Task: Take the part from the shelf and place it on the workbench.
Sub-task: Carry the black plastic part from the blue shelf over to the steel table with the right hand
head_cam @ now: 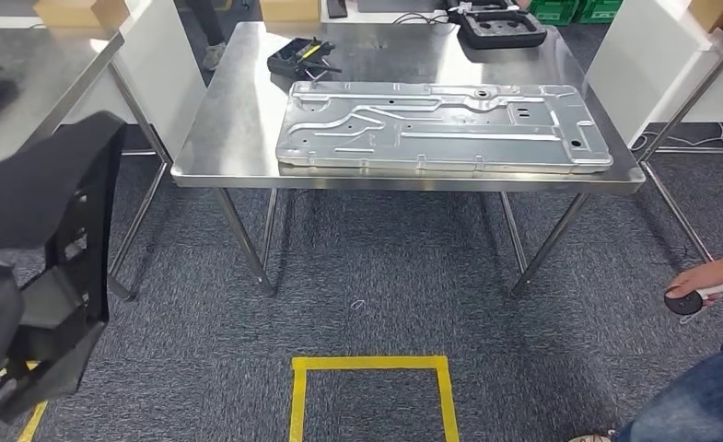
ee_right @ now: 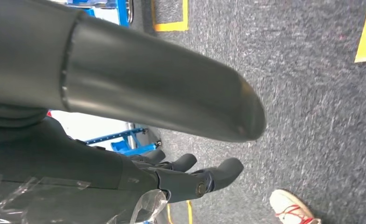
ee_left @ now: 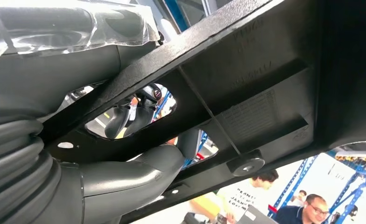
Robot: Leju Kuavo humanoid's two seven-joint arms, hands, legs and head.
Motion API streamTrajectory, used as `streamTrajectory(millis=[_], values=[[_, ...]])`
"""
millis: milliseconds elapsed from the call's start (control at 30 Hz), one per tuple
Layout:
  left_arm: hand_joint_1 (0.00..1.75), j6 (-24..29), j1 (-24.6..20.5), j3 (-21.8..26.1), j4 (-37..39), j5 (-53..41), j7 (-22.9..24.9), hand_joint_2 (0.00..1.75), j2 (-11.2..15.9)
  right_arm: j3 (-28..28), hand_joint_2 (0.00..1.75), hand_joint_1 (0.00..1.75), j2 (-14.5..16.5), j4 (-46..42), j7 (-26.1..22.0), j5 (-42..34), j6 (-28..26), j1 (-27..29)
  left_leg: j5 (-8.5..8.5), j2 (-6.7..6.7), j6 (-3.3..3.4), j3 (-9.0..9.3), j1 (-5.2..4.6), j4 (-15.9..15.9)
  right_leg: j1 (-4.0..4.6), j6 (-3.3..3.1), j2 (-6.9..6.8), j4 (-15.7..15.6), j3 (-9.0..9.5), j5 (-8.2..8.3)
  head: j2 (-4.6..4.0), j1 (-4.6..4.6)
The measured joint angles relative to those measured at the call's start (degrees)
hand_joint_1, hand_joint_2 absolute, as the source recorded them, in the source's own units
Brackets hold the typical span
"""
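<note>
1. Head view gives me the workbench (head_cam: 219, 138) first: a steel table straight ahead, with a big stamped metal panel (head_cam: 440, 127) lying flat over most of its near half. Bare steel shows to the panel's left and behind it.

2. Next in size is the part (head_cam: 58, 239), a black moulded frame with open cut-outs, hanging at the robot's left side, off the shelf and well short of the workbench.

3. I judge the part stiff, ribbed plastic and fairly light for its bulk. Its smooth faces could slide in the fingers, and its length will make it swing, so a grip through a cut-out around a rib is the sound one.

4. My left hand (ee_left: 125, 179) has exactly that hold in the left wrist view: the thumb presses under the part, and darker fingers (ee_left: 125, 116) show through an opening.

5. My right hand (ee_right: 190, 179) hangs over the carpet with its fingers loosely apart, carrying nothing.

6. A person's hand (head_cam: 707, 281) at the right edge holds a small dark object.
</note>
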Motion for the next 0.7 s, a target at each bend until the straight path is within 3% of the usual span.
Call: streamTrajectory(millis=[33, 67, 100, 167, 233, 267, 400, 467, 533, 567, 600, 633, 700], values=[[1.75, -0.07, 0.00, -0.10, 0.01, 0.05, -0.01, 1.75, -0.01, 0.00, 0.00, 0.00, -0.01, 0.00, -0.04, 0.00, 0.00, 0.02, -0.17, -0.03, 0.13, 0.11, -0.06, 0.02, 0.00, 0.06, 0.01, 3.49, -2.19, -0.94, 0.00, 0.07], [1.75, -0.11, 0.00, -0.22, 0.01, 0.12, -0.01, 1.75, -0.01, 0.00, 0.00, 0.00, -0.01, 0.00, -0.04, 0.00, 0.00, 0.04, -0.40, -0.11, 0.19, 0.29, -0.10, 0.04, 0.00, 0.08, 0.00, 5.19, -3.60, -0.78, 0.01, 0.10], [1.75, -0.13, 0.00, -0.34, 0.01, 0.21, -0.01, 1.75, -0.02, -0.01, 0.00, 0.00, -0.03, 0.00, -0.04, 0.00, 0.00, 0.06, -0.70, -0.22, 0.16, 0.60, -0.12, 0.06, 0.00, 0.05, 0.00, 4.23, -3.63, 0.68, 0.01, 0.13], [1.75, -0.14, 0.00, -0.52, 0.01, 0.42, -0.01, 1.75, -0.02, -0.02, 0.00, 0.00, -0.10, 0.00, -0.04, 0.00, 0.00, 0.15, -1.50, -0.44, -0.13, 1.62, -0.09, 0.10, -0.01, -0.15, 0.00, -3.45, -0.70, 5.61, 0.01, 0.15], [1.75, -0.20, -0.14, -0.68, 0.00, 0.56, -0.02, 1.75, -0.01, -0.01, 0.00, 0.00, -0.17, 0.00, -0.04, 0.00, 0.01, 0.21, -2.39, -0.52, -0.67, 2.16, -0.28, 0.19, 0.08, -0.53, 0.04, -10.16, 2.34, 8.38, 0.01, 0.15], [1.75, -0.25, -0.26, -0.77, 0.00, 0.57, -0.02, 1.75, -0.01, -0.01, 0.00, 0.00, -0.18, 0.00, -0.04, 0.00, 0.01, 0.19, -2.73, -0.52, -0.96, 2.24, -0.38, 0.19, 0.19, -0.81, 0.07, -11.48, 2.96, 8.51, 0.00, 0.13], [1.75, -0.33, -0.66, -0.85, -0.01, 0.61, -0.03, 1.75, 0.04, -0.02, 0.00, 0.00, -0.14, 0.00, -0.05, 0.01, 0.01, -0.05, -4.00, -0.39, -1.98, 2.29, -0.26, 1.06, 0.10, -2.07, 0.01, -11.77, 3.64, 7.60, -0.01, 0.06], [1.75, -0.33, -0.84, -0.85, -0.02, 0.61, -0.03, 1.75, 0.08, -0.04, 0.00, 0.00, -0.13, 0.00, -0.04, 0.01, 0.00, -0.01, -6.52, -0.18, -2.63, -0.60, -0.02, 7.21, -0.11, -2.59, -0.06, -11.84, 4.40, 7.04, -0.01, -0.05], [1.75, -0.34, -0.90, -0.92, -0.02, 0.63, -0.03, 1.75, 0.09, -0.04, 0.00, 0.00, -0.14, 0.00, -0.08, 0.00, 0.00, 0.03, -9.26, -0.11, -3.11, -5.99, 0.20, 16.17, -0.12, -2.76, -0.05, -11.84, 5.12, 6.31, -0.01, -0.13], [1.75, -0.35, -0.89, -0.98, -0.02, 0.65, -0.03, 1.75, 0.09, -0.04, 0.00, 0.00, -0.14, 0.00, -0.10, 0.00, 0.00, 0.05, -9.49, -0.10, -3.20, -8.08, 0.28, 18.84, -0.12, -2.73, -0.01, -11.84, 5.55, 5.92, -0.01, -0.14], [1.75, -0.37, -0.90, -1.04, -0.02, 0.67, -0.03, 1.75, 0.09, -0.04, 0.00, 0.00, -0.13, 0.00, -0.13, 0.00, 0.00, 0.07, -8.37, -0.09, -3.19, -8.97, 0.31, 19.02, -0.13, -2.64, 0.04, -11.84, 6.15, 5.46, -0.01, -0.14], [1.75, -0.38, -0.93, -1.08, -0.02, 0.69, -0.03, 1.75, 0.09, -0.04, 0.00, 0.00, -0.11, 0.00, -0.15, 0.00, 0.00, 0.08, -6.07, -0.08, -3.09, -8.62, 0.33, 16.70, -0.15, -2.52, 0.10, -11.85, 6.91, 4.94, -0.01, -0.14], [1.75, -0.39, -1.00, -1.10, -0.02, 0.70, -0.03, 1.75, 0.09, -0.04, 0.00, 0.00, -0.04, 0.00, -0.15, 0.00, 0.01, 0.13, -0.84, 0.03, -2.52, -5.71, 0.16, 8.38, -0.13, -2.15, 0.16, -11.97, 8.44, 3.90, -0.01, -0.14]])
